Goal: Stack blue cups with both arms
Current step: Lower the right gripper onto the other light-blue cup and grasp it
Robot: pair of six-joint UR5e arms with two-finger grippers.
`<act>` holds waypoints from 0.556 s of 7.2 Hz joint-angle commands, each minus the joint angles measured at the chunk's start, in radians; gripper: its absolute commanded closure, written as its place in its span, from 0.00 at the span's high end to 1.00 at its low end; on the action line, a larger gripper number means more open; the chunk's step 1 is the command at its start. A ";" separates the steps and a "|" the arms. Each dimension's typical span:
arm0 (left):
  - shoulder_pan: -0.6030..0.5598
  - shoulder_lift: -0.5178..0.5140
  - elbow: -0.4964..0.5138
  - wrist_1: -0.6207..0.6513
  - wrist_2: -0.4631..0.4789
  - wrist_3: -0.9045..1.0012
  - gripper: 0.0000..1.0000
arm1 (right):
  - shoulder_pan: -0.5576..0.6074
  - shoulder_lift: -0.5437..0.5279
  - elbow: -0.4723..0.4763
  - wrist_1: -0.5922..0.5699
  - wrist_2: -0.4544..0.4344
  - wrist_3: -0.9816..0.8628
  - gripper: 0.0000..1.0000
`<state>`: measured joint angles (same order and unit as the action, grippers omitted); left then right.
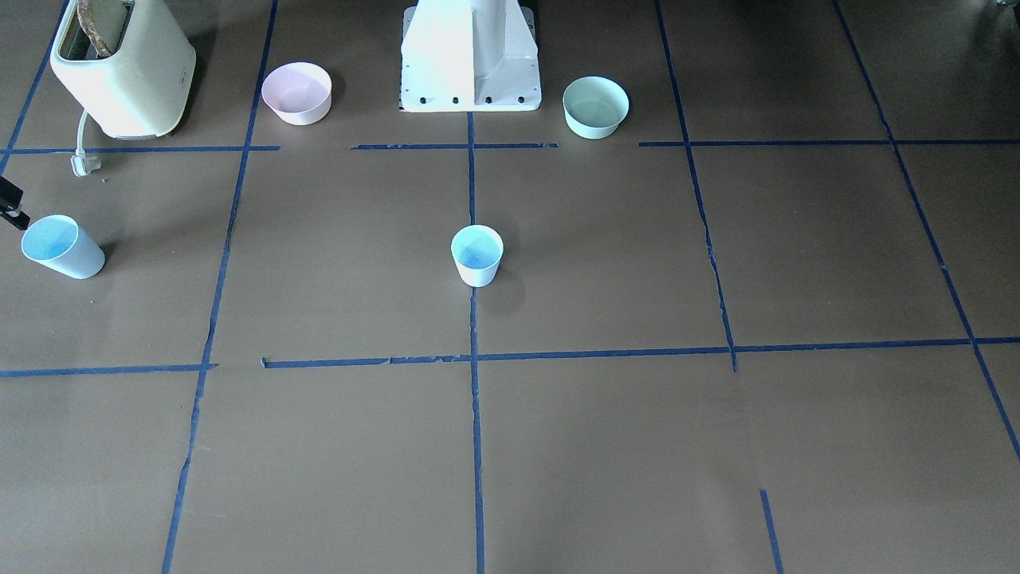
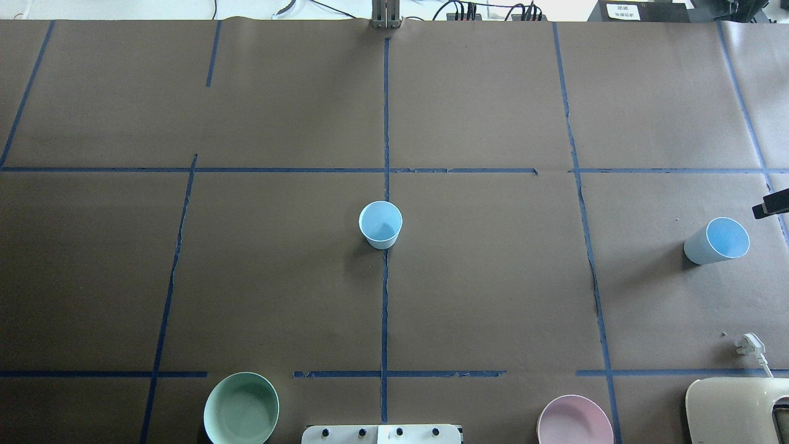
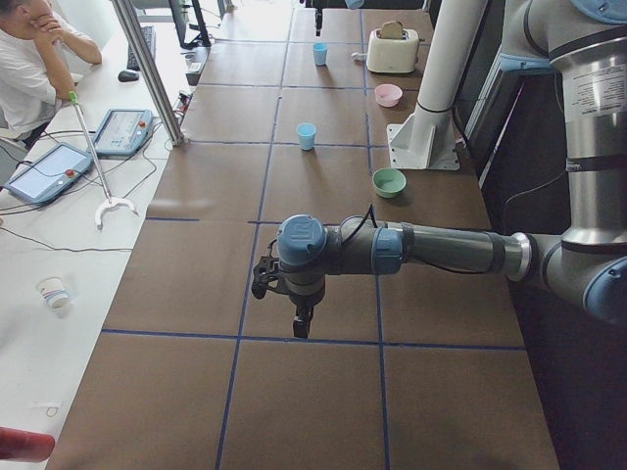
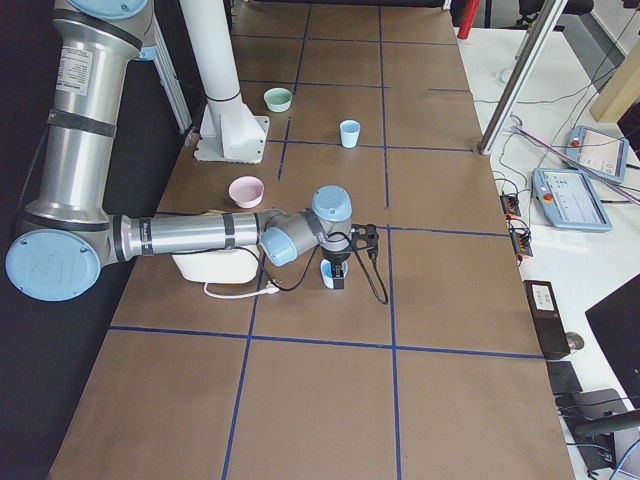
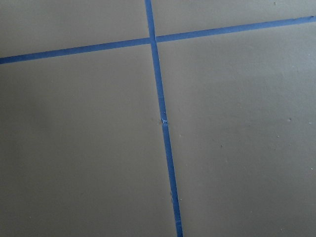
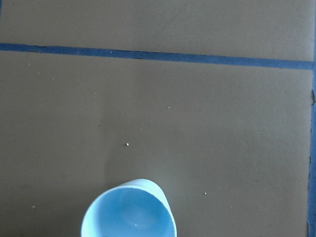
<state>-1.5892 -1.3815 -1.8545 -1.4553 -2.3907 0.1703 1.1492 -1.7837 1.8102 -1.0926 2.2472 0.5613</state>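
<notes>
One blue cup [image 1: 476, 255] stands upright at the table's centre, on the middle tape line [image 2: 380, 224]. The second blue cup [image 1: 61, 246] stands far out on my right side [image 2: 717, 240]. My right gripper [image 4: 338, 277] hangs right beside this cup; only a black tip of the gripper shows at the frame edge in the overhead view [image 2: 772, 203]. The right wrist view shows the cup's open mouth [image 6: 129, 210] at its bottom edge, no fingers. My left gripper [image 3: 302, 321] points down over bare table far from both cups. I cannot tell either gripper's state.
A cream toaster [image 1: 119, 68] with a loose plug [image 1: 84, 163] stands near the right-side cup. A pink bowl [image 1: 296, 92] and a mint-green bowl [image 1: 595, 106] flank the white pedestal [image 1: 470, 56]. An operator [image 3: 34, 59] sits beyond the table's far edge.
</notes>
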 commanded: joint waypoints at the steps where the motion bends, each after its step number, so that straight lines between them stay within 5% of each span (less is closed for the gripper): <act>1: 0.000 -0.001 0.000 0.001 -0.001 0.000 1.00 | -0.051 -0.002 -0.069 0.071 -0.026 0.009 1.00; 4: 0.000 0.001 -0.003 0.000 -0.001 0.000 1.00 | -0.103 0.012 -0.103 0.072 -0.072 0.011 0.98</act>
<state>-1.5892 -1.3813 -1.8564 -1.4556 -2.3915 0.1703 1.0695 -1.7789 1.7217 -1.0231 2.1971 0.5715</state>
